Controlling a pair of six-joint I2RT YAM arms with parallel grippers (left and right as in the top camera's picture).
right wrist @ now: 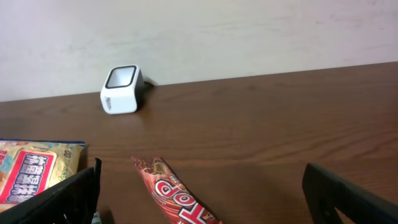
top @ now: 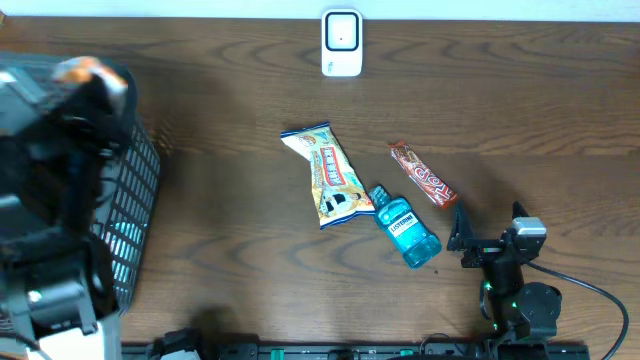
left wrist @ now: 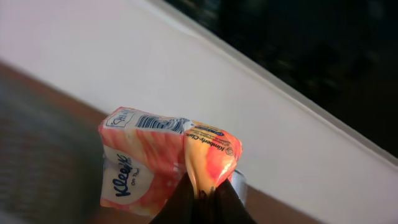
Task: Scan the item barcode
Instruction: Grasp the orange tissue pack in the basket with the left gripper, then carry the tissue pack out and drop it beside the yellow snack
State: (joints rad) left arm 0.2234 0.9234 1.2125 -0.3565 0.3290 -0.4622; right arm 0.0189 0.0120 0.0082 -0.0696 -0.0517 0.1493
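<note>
left fingers (left wrist: 208, 205): clamped on tissue pack (left wrist: 155, 155) corner
tissue pack: held up at far left, near basket (top: 135, 190)
scanner (top: 341, 42): back centre of counter, well right of pack
right fingers (right wrist: 68, 196): apart, empty

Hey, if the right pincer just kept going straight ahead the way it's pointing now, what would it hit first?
Probably the red snack bar, lying just ahead of the open right pincer. The white scanner sits farther back, off to the left. Height is unclear, so it might pass above the bar.
</note>
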